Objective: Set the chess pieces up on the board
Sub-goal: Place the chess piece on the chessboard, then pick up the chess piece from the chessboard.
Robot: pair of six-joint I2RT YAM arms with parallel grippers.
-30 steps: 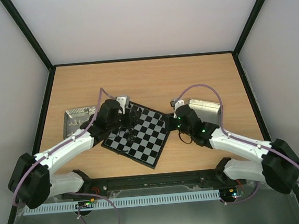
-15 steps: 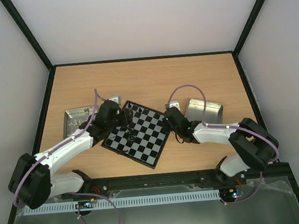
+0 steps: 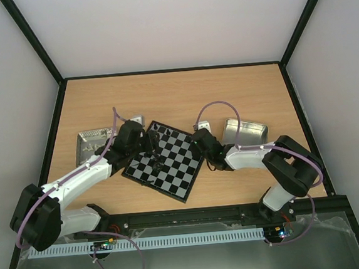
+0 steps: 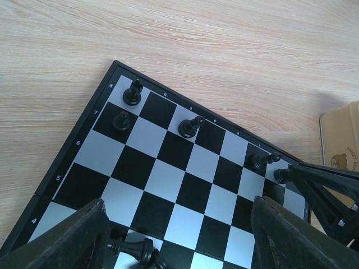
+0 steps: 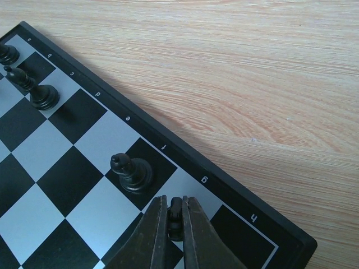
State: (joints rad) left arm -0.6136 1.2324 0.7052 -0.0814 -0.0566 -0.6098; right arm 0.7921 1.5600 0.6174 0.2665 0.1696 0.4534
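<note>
The board (image 3: 176, 172) lies tilted in the middle of the table. My right gripper (image 5: 175, 200) is shut on a small black chess piece (image 5: 175, 216) and holds it just above a light square by the board's rim (image 5: 235, 197). A standing black piece (image 5: 132, 172) is one square to its left. In the top view the right gripper (image 3: 198, 141) is at the board's right corner. My left gripper (image 4: 179, 241) is open and low over the board (image 4: 168, 179), with fallen pieces (image 4: 134, 249) by its left finger. Several pieces stand along the far edge, such as one (image 4: 190, 126).
A metal tray (image 3: 92, 145) with small pieces sits left of the board. Another metal tray (image 3: 245, 130) sits to the right. The right gripper's fingers (image 4: 331, 188) reach into the left wrist view. Black frame rails border the table.
My right gripper has moved left from beside the right tray to the board's right corner, folding the arm. My left wrist turned and dropped lower over the board, then stayed still.
</note>
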